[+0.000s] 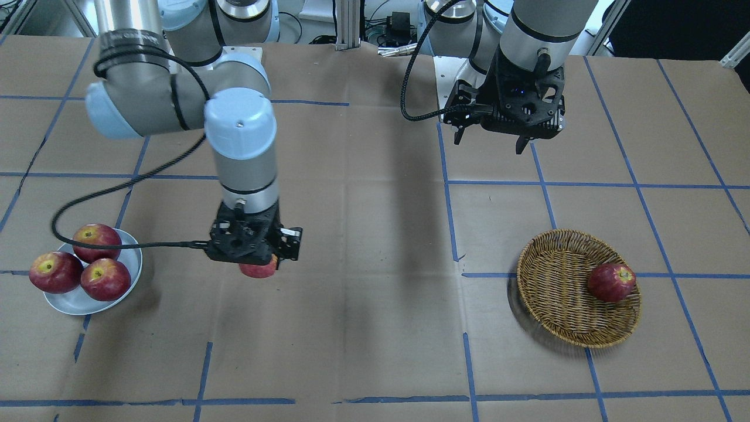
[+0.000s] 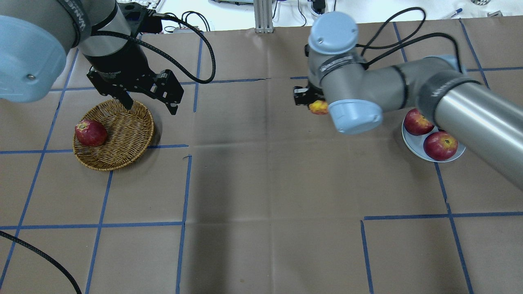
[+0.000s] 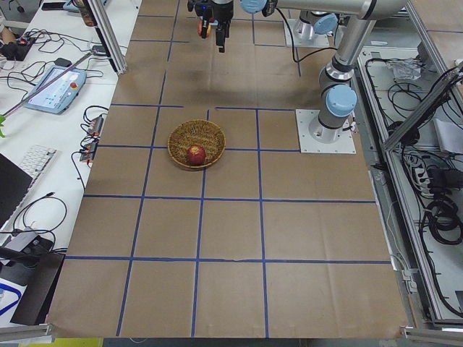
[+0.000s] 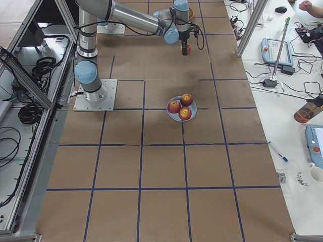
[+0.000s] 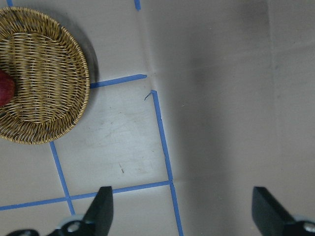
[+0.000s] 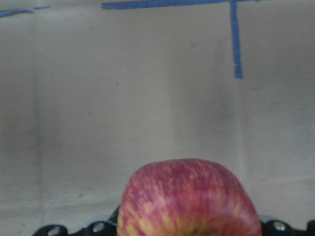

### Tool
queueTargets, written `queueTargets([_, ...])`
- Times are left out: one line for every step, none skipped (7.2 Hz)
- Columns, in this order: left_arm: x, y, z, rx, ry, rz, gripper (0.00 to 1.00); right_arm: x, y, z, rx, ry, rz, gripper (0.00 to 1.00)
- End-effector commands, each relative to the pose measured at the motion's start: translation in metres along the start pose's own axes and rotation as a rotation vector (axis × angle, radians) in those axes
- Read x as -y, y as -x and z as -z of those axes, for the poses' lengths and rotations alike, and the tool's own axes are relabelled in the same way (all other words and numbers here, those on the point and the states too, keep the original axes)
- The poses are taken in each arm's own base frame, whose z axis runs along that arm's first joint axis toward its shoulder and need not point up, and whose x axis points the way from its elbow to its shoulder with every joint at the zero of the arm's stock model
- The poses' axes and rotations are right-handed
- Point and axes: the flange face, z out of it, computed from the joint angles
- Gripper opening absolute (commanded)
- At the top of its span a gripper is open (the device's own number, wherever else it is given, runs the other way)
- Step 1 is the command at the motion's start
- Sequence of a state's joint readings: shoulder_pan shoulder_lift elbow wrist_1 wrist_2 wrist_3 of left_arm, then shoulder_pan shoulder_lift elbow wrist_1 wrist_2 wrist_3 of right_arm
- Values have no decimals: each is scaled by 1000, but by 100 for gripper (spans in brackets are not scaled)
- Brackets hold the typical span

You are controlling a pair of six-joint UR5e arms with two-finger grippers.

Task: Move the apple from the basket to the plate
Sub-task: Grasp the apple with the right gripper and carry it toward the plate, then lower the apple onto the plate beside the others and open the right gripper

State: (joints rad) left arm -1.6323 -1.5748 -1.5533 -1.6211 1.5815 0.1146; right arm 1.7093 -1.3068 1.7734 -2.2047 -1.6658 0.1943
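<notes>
Seems about halfway done, judging from the layout. Has the apple (image 1: 259, 271) out of the basket (image 1: 545, 293) and up in the air, clamped in the right gripper (image 1: 258, 261), over bare table (image 1: 375, 328) between basket and plate (image 1: 70, 302), nearer to the plate but not yet above it. Grips the fruit from above, jaws apparently closed against its sides; hard to see them directly, since the wrist body hides them from the front and the arm covers them from overhead. Left to do, most likely: carry sideways to the plate, lower, let go. Could be tight there, because of three darker red apples (image 1: 96, 241) crowded on the plate, one seemingly at the very rim, with only a small bare strip showing. Left gripper (image 1: 489, 145) wide open and empty, high above the table, on the robot's side of the basket. Also one more dark red apple (image 1: 611, 282) in the basket, resting against its inner wall. As for the carried apple in the right wrist view: pinkish red with pale yellow streaks running over the skin, lighter than the others, matt rather than glossy, rounded with a slightly uneven shoulder; from overhead, a yellowish part showing too. Looks firm and whole, no bruise on the visible side.
</notes>
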Motion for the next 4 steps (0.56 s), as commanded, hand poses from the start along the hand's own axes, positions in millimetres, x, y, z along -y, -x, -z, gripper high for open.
queueTargets([-2, 0, -1, 0, 0, -8, 99, -15, -145, 17, -31, 23, 44, 46])
queueTargets([-3, 0, 0, 11, -2, -11, 99, -18, -196, 20, -47, 27, 47, 46])
queueTargets([-4, 0, 3, 12, -8, -11, 99, -18, -245, 9, -17, 42, 50, 46])
queueTargets([-12, -1, 9, 13, -15, -9, 99, -17, -282, 5, 21, 27, 73, 46])
